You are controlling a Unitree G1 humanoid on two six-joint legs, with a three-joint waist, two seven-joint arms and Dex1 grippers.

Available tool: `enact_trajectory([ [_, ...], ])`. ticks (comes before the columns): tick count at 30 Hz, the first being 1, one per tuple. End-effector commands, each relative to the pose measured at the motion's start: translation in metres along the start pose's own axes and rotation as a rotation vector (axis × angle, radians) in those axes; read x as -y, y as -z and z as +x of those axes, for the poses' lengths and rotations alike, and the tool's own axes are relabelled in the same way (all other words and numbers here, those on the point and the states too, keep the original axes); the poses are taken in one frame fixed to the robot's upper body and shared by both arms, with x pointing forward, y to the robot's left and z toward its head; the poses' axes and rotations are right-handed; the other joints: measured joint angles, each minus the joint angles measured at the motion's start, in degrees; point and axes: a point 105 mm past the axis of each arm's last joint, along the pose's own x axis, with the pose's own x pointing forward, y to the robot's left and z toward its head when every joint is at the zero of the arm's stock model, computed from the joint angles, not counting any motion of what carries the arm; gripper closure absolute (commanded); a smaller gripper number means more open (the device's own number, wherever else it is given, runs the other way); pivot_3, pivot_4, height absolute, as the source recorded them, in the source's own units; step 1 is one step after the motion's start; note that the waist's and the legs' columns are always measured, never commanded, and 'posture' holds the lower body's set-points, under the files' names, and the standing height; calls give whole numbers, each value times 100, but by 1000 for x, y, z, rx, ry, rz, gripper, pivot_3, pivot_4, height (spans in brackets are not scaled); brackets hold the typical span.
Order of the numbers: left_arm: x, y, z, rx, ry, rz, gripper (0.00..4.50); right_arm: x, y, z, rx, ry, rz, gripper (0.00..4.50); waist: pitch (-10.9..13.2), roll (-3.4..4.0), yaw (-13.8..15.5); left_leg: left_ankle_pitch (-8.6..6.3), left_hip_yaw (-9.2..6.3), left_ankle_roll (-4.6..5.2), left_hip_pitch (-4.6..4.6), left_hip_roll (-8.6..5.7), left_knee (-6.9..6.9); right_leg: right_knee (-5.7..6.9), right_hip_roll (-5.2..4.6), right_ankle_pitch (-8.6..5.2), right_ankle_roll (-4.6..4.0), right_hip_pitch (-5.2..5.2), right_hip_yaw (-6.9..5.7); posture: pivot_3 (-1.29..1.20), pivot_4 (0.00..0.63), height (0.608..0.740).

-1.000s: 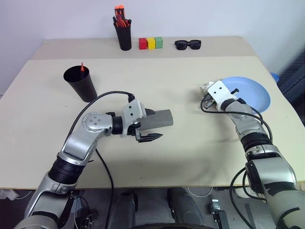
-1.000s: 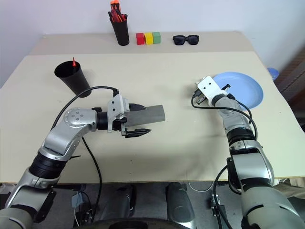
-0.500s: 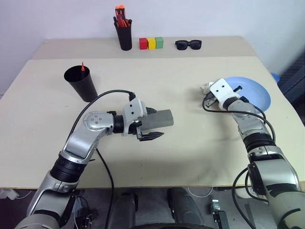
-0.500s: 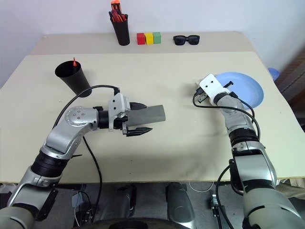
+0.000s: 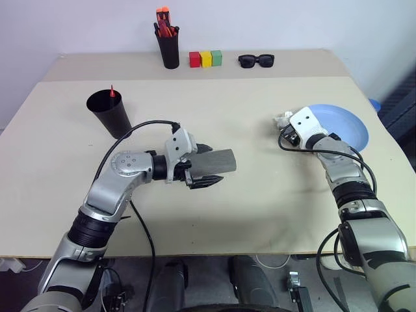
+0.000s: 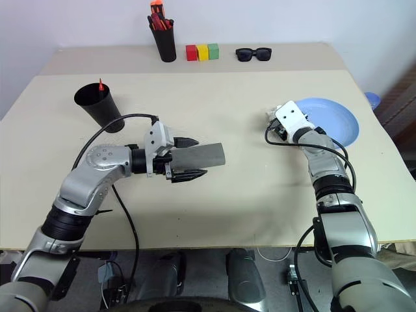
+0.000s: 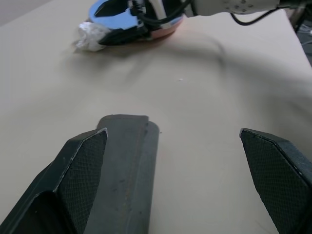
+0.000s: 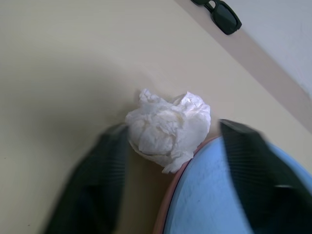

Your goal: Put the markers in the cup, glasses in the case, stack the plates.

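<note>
Since the earlier frame, the right end effector [image 8: 168, 187] had sprung open at the stacked plates [image 5: 348, 127]. Left end effector [image 7: 178, 161] gaped beside the closed case [image 5: 211, 162]. Cup [image 5: 109, 114] held a marker [image 5: 112, 90]; glasses lay at the back.

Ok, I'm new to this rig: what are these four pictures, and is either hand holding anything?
This is a two-armed humanoid robot at a table. The two wide pictures come from its head, looking down over both arms; the other two from a camera on each wrist, looking along that hand's two black fingers. The left fingers stand wide open, the grey case lying on the table between them, beside one. The right fingers are apart too, at a crumpled tissue and the rim of the blue plate, which lies on the pink plate. Further back: a black cup with a red-tipped marker in it, a pen holder, three coloured blocks, sunglasses. Nothing is held.
</note>
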Motion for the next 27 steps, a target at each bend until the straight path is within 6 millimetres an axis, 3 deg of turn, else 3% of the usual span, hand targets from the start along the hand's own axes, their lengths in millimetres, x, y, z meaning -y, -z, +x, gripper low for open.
enact_trajectory([
  [1,0,-12,-4,38,-10,23,0,9,-18,0,62,25,28,603,0,0,1,0,0,0,0,0,0,0,0,0,0,0,0,0,150,740],
  [10,-5,-27,-6,123,-21,-67,0,2,-22,6,55,-29,51,603,0,0,-4,0,0,0,0,0,1,1,0,0,0,0,0,0,150,740],
  [20,-3,-25,-7,112,-20,-88,0,-6,-23,15,18,-93,151,603,0,0,0,0,0,0,0,0,0,0,0,0,0,0,0,0,150,740],
  [27,-1,-23,-7,102,-23,-77,0,-4,-15,18,-55,-83,130,603,0,0,0,0,0,0,0,0,0,0,0,0,0,0,0,0,150,740],
])
